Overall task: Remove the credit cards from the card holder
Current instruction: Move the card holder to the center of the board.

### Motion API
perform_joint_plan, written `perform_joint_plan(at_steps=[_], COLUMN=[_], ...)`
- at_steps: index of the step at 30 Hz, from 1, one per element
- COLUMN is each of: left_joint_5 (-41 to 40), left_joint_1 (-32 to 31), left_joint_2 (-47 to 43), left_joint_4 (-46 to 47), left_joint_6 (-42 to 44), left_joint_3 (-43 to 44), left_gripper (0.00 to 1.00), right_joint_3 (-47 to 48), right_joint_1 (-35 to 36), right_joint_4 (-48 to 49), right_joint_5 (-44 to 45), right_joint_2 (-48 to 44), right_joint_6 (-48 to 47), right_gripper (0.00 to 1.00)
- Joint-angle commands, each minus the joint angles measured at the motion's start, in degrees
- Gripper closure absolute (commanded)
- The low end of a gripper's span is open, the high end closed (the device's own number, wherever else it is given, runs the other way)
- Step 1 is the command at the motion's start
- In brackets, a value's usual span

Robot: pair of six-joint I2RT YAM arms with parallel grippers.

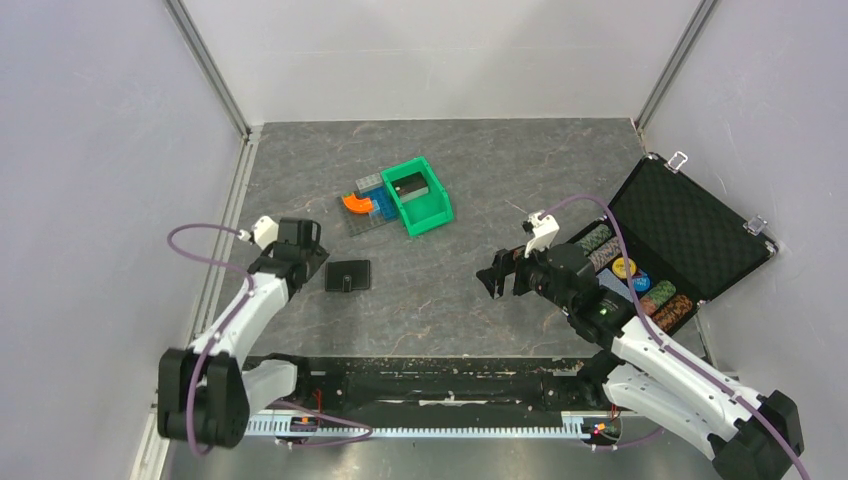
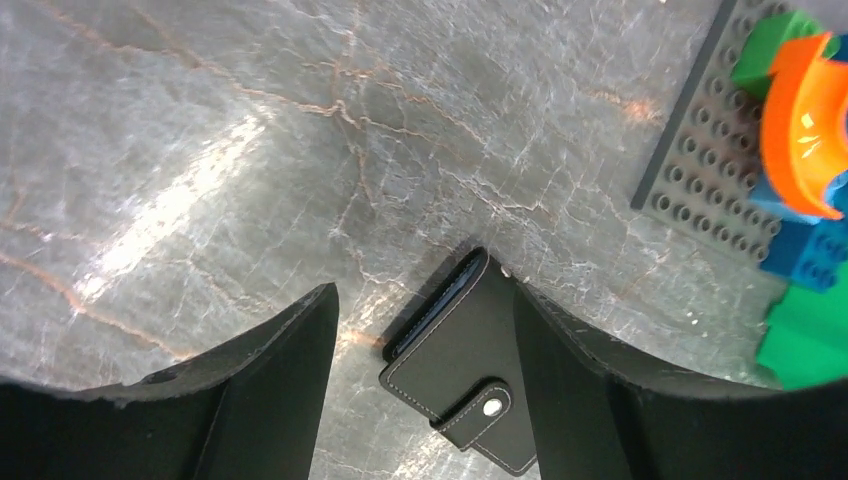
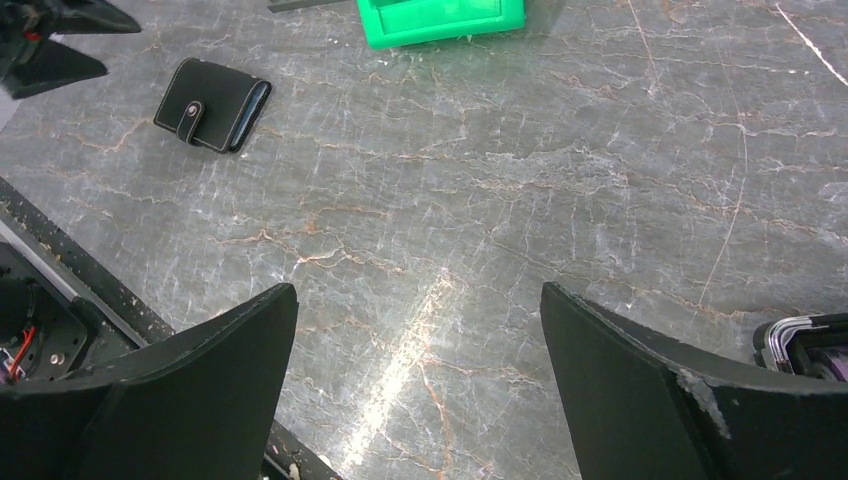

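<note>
The green bin [image 1: 432, 212] is holding a dark object; the open case [image 1: 700, 225] is holding poker chips [image 1: 624, 267]. The card holder [image 1: 348, 276] is lying snapped shut on the bench [image 1: 450, 310] by the spread left hand [image 2: 425, 292]. The right hand [image 3: 418, 290] is gaping wide.

One card holder [image 1: 348, 276] lies at nine o'clock on the desk [image 1: 450, 325]. At twelve there is one green bin [image 1: 420, 196] and one grey studded plate [image 1: 362, 226] with one orange arch [image 1: 356, 204]. At three, one black case [image 1: 690, 225] holds chips [image 1: 660, 295] too small to count. There are two pincers, the left pincer [image 2: 422, 295] and the right pincer [image 3: 418, 290].
</note>
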Motion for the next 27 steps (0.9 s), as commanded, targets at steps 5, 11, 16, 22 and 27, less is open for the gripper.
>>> perform_joint_plan(at_steps=[5,11,16,22,27], left_joint_5=[10.8,18.5,24.1,26.2,28.4], left_joint_1=[1.4,1.0,-1.0,-8.6,-18.6], left_joint_2=[13.2,17.1,14.6,9.8,7.0], left_joint_4=[4.7,8.4,9.2,10.4,15.4], left_joint_6=[14.4,16.0,16.0,10.7,3.7], left_joint_3=[6.0,5.1,3.1,-2.1,-5.3], left_gripper=[0.31,0.35,0.41,0.45,0.47], right_joint_3=[1.8,1.4,1.9,0.8,1.4], right_joint_1=[0.0,0.0,0.0,0.0,0.0], right_joint_4=[1.2,1.4,0.0,0.3,1.1], right_joint_5=[-1.6,-1.2,-1.6,-0.5,-0.9], right_joint_2=[-0.5,-0.3,0.5,0.7,1.9], right_joint_6=[-4.2,-5.4,-6.0,-5.6,-4.8], right_gripper=[0.06,0.06,0.06,0.07,0.08])
